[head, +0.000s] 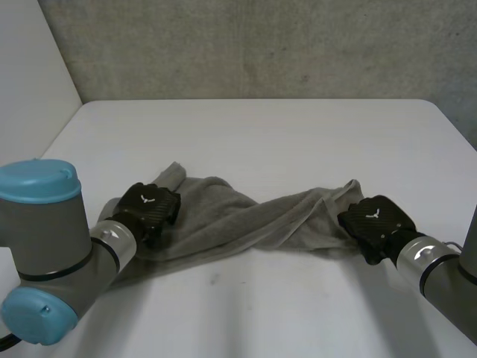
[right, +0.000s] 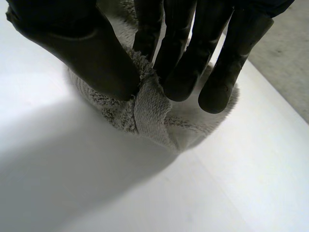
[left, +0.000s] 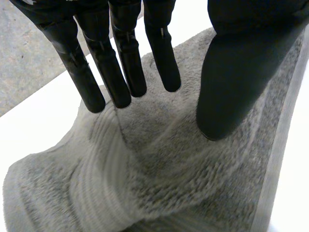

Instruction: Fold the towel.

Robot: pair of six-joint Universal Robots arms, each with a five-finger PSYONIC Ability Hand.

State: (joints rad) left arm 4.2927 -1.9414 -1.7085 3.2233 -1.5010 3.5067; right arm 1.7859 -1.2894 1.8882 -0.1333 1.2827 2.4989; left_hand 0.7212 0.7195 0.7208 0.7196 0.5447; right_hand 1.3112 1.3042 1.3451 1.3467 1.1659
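Note:
A grey towel [head: 246, 216] lies crumpled and twisted across the white table [head: 261, 127], stretched between my two hands. My left hand [head: 153, 209] rests on its left end, open. In the left wrist view, the fingers [left: 120, 72] are straight and spread from the thumb [left: 236, 82], with the tips down on the cloth [left: 169, 169]. My right hand [head: 376, 220] is at the towel's right end. In the right wrist view the thumb [right: 91, 58] and fingers [right: 183, 63] pinch a bunched fold of the towel [right: 154, 111] just above the table.
Bare table surface [head: 246, 306] lies in front of the towel and a wide stretch behind it up to the grey wall [head: 261, 45]. The table's right edge [head: 455, 127] shows only at the far upper right, well away from my right arm.

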